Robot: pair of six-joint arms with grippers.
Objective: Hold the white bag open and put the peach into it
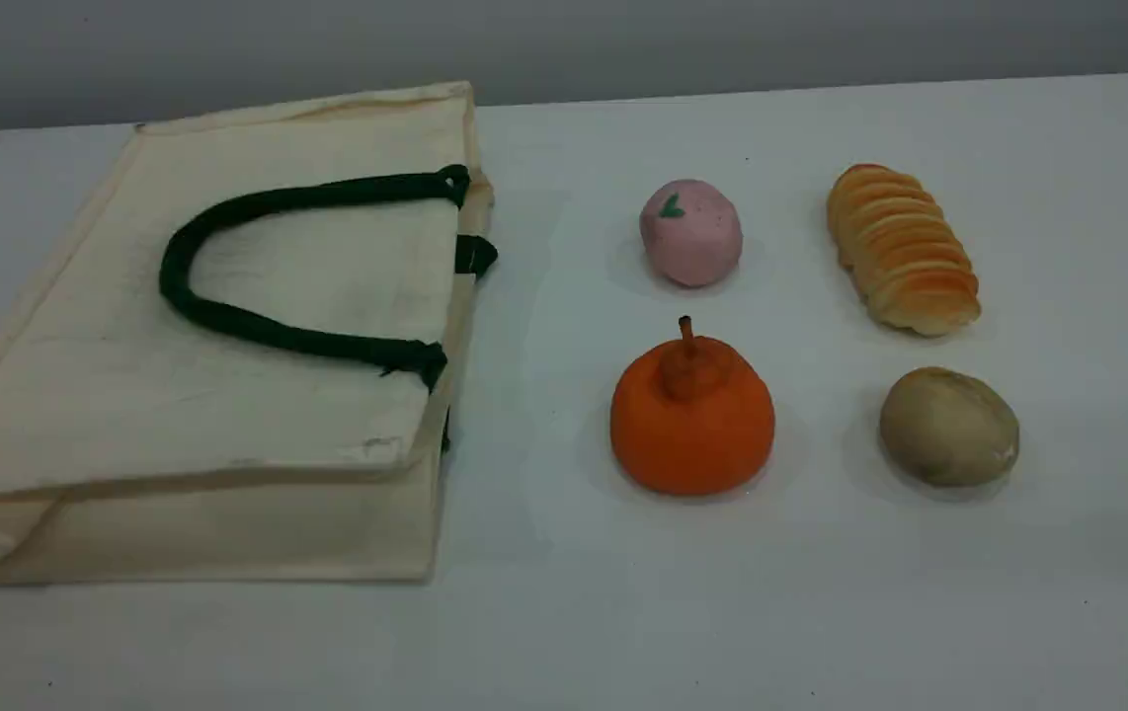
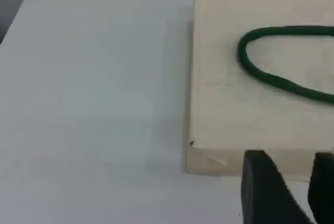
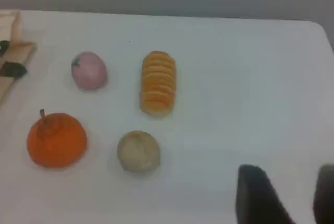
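The scene view is looking down across the table [image 1: 564,632] at a slant, taking in the white bag [image 1: 110,395] at left and the peach [image 1: 690,233] at right. The left wrist view is hovering above the table, facing the white bag's corner. The right wrist view is looking down from farther back, sharing the peach and the bag's edge with the scene view.

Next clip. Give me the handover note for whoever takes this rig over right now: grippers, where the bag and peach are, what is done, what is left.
Left gripper: jaws apart, empty, above the near edge of the flat cream-white fabric bag.
Right gripper: jaws apart, empty, over bare table.
Bag: flat on its side, mouth closed, facing the food.
Small pink speckled peach: on the table beyond the orange stemmed fruit.
Done: nothing.
Left: open bag, pick peach, drop it in.
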